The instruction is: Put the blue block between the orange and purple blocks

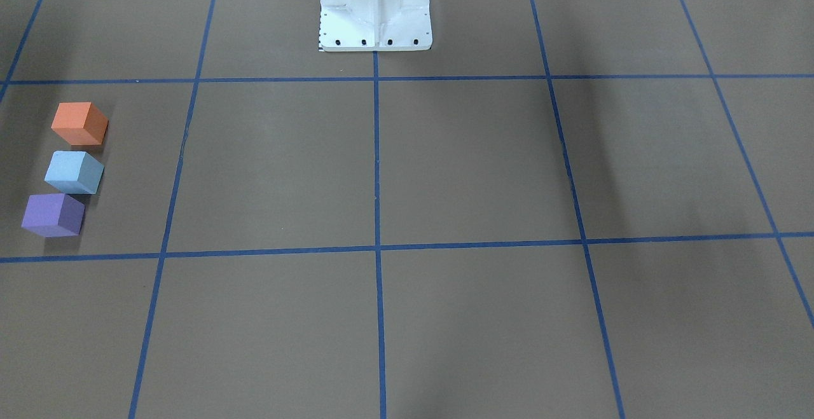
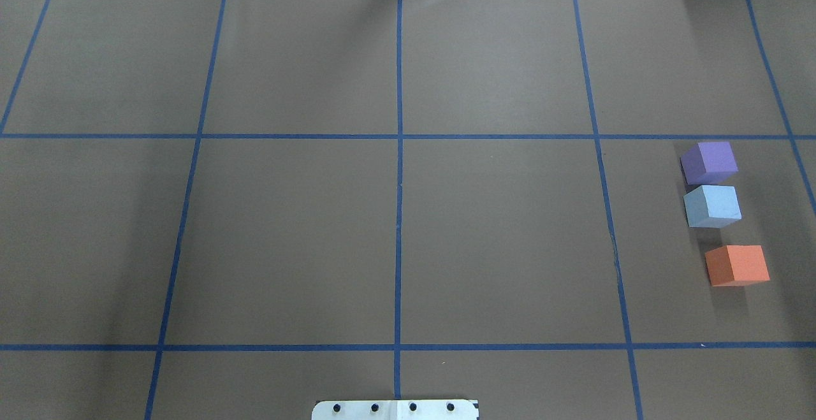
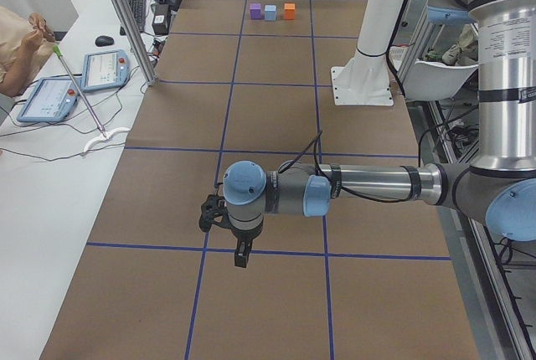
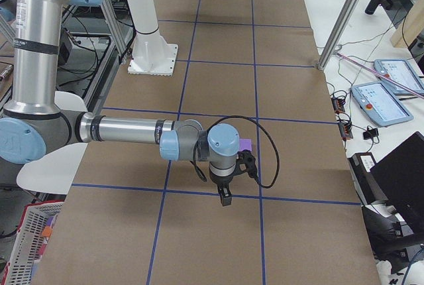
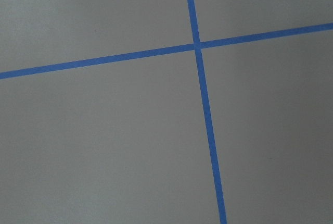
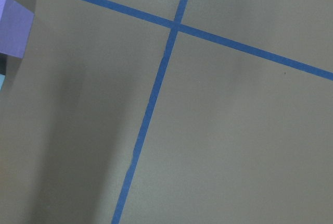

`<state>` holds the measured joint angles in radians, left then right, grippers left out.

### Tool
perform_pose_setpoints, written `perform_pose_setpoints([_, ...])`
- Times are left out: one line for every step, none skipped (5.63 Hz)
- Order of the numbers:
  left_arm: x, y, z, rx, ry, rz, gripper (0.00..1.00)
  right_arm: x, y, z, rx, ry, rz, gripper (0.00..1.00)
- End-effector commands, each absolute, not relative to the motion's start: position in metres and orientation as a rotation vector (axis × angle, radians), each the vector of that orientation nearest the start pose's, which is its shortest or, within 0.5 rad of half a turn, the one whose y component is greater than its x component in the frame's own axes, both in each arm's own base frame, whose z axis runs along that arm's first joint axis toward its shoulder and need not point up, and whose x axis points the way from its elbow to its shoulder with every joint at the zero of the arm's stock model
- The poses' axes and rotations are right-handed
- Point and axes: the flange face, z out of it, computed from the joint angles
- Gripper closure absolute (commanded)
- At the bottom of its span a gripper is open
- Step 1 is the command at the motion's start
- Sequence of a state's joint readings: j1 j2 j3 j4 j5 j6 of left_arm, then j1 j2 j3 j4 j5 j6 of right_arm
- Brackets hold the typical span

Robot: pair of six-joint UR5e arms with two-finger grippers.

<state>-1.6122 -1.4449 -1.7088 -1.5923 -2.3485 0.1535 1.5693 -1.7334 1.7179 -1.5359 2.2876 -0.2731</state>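
Note:
Three foam blocks stand in a row on the brown table at my right end. The blue block (image 2: 712, 206) sits between the purple block (image 2: 709, 162) and the orange block (image 2: 737, 265). In the front-facing view the order is orange (image 1: 79, 123), blue (image 1: 74, 172), purple (image 1: 53, 215). The right wrist view shows a corner of the purple block (image 6: 13, 26). My left gripper (image 3: 241, 257) hangs above the table far from the blocks. My right gripper (image 4: 225, 199) hangs near the purple block (image 4: 245, 144). Both show only in side views, so I cannot tell whether they are open or shut.
The white robot base (image 1: 375, 12) stands at the table's robot-side edge. Blue tape lines mark a grid on the table. A side bench holds tablets (image 3: 102, 69) and cables, and an operator holds a stick (image 3: 79, 92) there.

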Motion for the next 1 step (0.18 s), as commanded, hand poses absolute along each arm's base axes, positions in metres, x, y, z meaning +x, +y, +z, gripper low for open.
perform_pose_setpoints([-0.0816,-0.4379,0.6469,0.108,0.771,0.119,0.0,0.0669,-0.4246,0.6607,0.116,-0.714,-0.268,0.0])
